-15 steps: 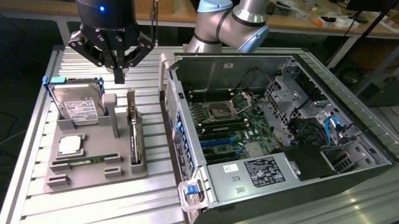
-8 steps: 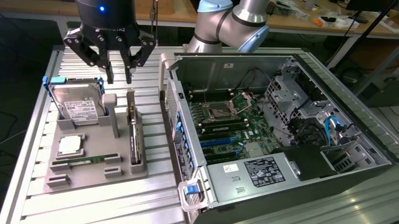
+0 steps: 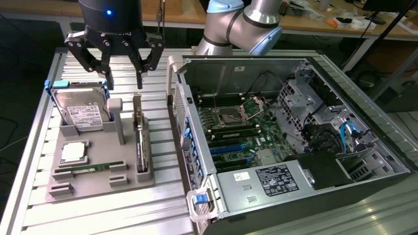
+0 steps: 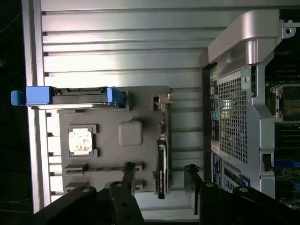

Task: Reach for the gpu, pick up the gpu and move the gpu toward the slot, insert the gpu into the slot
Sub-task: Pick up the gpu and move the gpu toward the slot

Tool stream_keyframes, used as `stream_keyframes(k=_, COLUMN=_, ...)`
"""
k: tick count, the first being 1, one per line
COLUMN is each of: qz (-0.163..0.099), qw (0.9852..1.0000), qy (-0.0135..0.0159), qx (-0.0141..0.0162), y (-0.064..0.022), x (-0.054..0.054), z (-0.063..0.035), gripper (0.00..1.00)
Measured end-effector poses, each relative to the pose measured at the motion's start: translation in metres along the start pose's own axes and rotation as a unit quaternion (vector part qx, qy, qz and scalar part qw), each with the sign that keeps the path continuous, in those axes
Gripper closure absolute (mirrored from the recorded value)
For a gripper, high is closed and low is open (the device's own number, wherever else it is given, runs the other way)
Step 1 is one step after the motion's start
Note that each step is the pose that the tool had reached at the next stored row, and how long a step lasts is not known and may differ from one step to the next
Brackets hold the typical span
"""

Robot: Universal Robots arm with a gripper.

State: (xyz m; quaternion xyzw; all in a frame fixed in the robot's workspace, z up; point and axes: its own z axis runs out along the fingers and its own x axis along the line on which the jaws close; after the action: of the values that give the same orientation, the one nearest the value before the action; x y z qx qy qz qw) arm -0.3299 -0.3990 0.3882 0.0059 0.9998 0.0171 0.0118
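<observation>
The gpu (image 3: 140, 143) stands on its long edge in a groove of the grey holder tray (image 3: 98, 183), its metal bracket end toward the back. From the wrist camera the gpu (image 4: 161, 164) appears edge-on as a dark narrow strip. My gripper (image 3: 124, 86) hangs open above the back of the tray, behind and above the card, holding nothing. In the wrist view my gripper (image 4: 159, 182) has one dark finger (image 4: 127, 176) on each side of the card's line. The blue slot (image 3: 226, 147) lies on the green motherboard inside the open computer case (image 3: 313, 183).
A silver hard drive (image 3: 81, 111) in blue clips leans in the tray beside the card. A processor chip (image 3: 74, 152) and a memory stick (image 3: 88, 169) lie in front of it. The case's perforated side wall (image 3: 186, 134) rises close to the card, on the exterior view's right.
</observation>
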Motion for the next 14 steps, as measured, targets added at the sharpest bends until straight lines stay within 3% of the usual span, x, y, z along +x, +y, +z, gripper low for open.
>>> stream_keyframes(k=5, qz=-0.016, qw=0.9999, qy=0.0009, qx=-0.0002, y=-0.0022, x=0.0, z=0.0097, gripper=0.46)
stream_keyframes(k=14, qz=-0.016, qw=0.9999, qy=0.001, qx=-0.0002, y=-0.0192, x=0.001, z=0.0312, gripper=0.46)
